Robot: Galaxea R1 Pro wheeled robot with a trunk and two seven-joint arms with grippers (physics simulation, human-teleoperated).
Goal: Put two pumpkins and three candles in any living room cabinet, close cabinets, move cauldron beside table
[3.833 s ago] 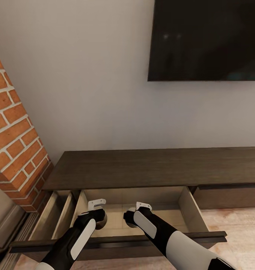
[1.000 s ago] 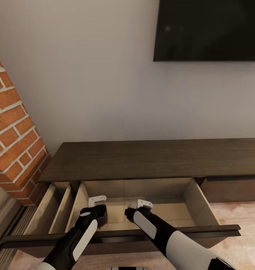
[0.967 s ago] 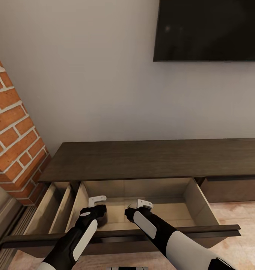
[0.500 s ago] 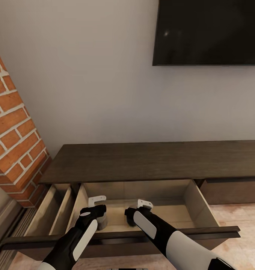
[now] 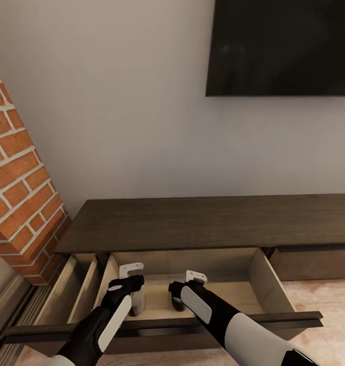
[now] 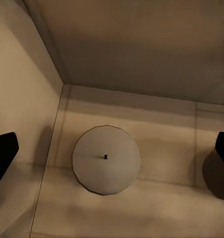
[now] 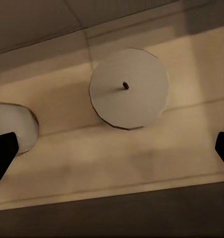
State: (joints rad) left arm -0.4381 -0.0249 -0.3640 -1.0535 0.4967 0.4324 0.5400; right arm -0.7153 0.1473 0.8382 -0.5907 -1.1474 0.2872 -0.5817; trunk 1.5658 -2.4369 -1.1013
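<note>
Below the wall screen: the cabinet (image 5: pixel 192 223) stands against the wall, its left-end drawer (image 5: pixel 274 277) pulled out so both arms can reach down into it.
Drawer content: two candles stand upright on the pale drawer floor, near each other but apart.
Left candle (image 6: pixel 106 159): it sits free under the left hand (image 6: pixel 112 153), near the drawer's side wall.
Right candle (image 7: pixel 128 88): it stands free below the right hand (image 7: pixel 112 148).
Hands: both have their fingers wide apart and grip nothing; I judge the candles are just set down.
Side compartment (image 5: pixel 73 290): it is part of the same open drawer, and I cannot tell its content.
Remaining: the drawer needs closing.
</note>
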